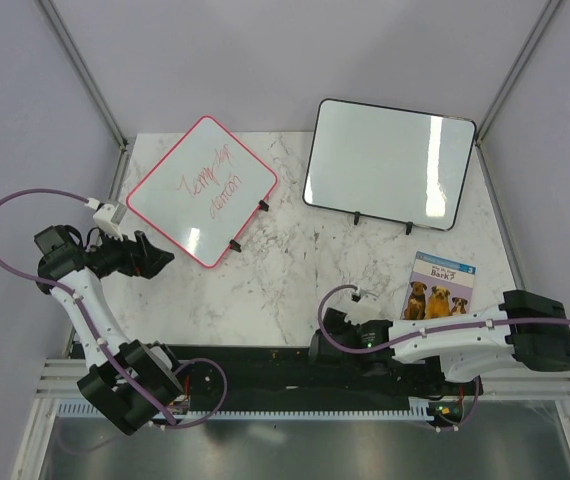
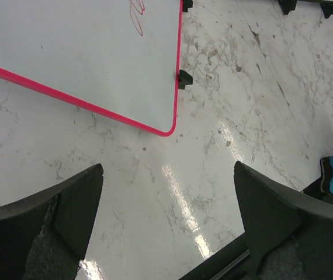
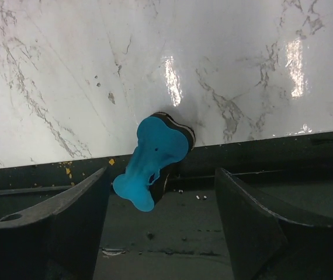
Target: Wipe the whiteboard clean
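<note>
Fetching the blue eraser [image 3: 155,154], well apart from the whiteboard [image 1: 203,190], seems the step: right gripper [image 3: 162,175] straddles it unclenched, left gripper [image 2: 167,169] hangs released near the whiteboard's corner; next likely needs a square pinch.

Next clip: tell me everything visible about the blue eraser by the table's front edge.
The eraser has a bright blue, bone-shaped grip, plastic-looking, on a black pad. It lies slantwise across the seam where the marble tabletop meets the dark front rail, one end on each. The right pincer hangs above it, jaws apart on either side, not touching it. Nothing else touches it.
</note>
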Available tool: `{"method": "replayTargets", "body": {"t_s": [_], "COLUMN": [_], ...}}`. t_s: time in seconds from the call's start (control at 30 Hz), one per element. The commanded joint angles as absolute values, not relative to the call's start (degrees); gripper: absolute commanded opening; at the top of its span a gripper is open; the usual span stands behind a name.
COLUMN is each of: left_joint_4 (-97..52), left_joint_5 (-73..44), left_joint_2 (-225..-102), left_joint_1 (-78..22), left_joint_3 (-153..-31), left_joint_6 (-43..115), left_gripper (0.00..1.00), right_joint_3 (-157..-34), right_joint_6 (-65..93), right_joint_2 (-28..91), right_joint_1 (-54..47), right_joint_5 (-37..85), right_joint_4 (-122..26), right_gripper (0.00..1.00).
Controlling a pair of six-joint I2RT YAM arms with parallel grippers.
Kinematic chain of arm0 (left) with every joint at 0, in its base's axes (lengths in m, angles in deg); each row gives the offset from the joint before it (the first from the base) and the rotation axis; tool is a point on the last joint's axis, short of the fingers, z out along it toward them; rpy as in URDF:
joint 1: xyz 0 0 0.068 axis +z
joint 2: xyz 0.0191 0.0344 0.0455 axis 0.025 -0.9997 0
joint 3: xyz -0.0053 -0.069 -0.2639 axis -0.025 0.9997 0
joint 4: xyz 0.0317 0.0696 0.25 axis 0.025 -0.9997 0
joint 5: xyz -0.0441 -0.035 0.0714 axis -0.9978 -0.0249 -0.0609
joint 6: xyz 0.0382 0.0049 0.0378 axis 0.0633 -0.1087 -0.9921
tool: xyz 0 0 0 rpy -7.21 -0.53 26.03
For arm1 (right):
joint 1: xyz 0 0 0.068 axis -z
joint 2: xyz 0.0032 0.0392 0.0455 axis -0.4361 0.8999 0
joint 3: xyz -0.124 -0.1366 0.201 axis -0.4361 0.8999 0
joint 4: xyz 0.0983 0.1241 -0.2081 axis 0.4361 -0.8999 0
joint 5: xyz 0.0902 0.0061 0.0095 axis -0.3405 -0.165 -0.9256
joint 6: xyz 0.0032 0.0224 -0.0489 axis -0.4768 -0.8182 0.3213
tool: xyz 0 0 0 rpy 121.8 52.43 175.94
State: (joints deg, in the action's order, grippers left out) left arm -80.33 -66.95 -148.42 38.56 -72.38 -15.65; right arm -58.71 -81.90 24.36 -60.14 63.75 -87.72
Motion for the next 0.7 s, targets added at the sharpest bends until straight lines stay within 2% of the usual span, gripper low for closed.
{"method": "replayTargets", "body": {"t_s": [0.0,0.4,0.43,0.47,0.5,0.67], "left_joint_4": [-80.94,-81.11,-81.29,-81.29,-81.38,-81.47], "left_joint_5": [-68.91,-67.33,-67.33,-67.24,-67.15,-66.89], "left_joint_2": [-147.1,-145.96,-145.87,-145.69,-145.52,-145.25], "left_joint_1": [38.29,38.21,38.29,38.29,38.29,38.29], "left_joint_3": [-72.58,-72.14,-72.14,-72.23,-72.14,-72.14], "left_joint_6": [-17.78,-17.78,-17.78,-17.78,-17.7,-17.87], "left_gripper": [1.0,0.99,0.99,0.99,0.99,0.99], "right_joint_3": [-57.45,-58.33,-58.42,-58.59,-58.77,-61.58], "right_joint_6": [-82.29,-75.96,-75.52,-75.26,-74.99,-71.74], "right_joint_2": [24.76,31.62,32.06,32.15,32.24,34.26], "right_joint_1": [-58.87,-54.39,-54.21,-54.12,-53.95,-53.16], "right_joint_5": [63.27,60.98,61.25,61.51,61.77,62.22], "right_joint_4": [-81.65,-74.79,-74.61,-74.52,-74.52,-75.14], "right_gripper": [0.77,0.73,0.67,0.5,0.41,0.38]}}
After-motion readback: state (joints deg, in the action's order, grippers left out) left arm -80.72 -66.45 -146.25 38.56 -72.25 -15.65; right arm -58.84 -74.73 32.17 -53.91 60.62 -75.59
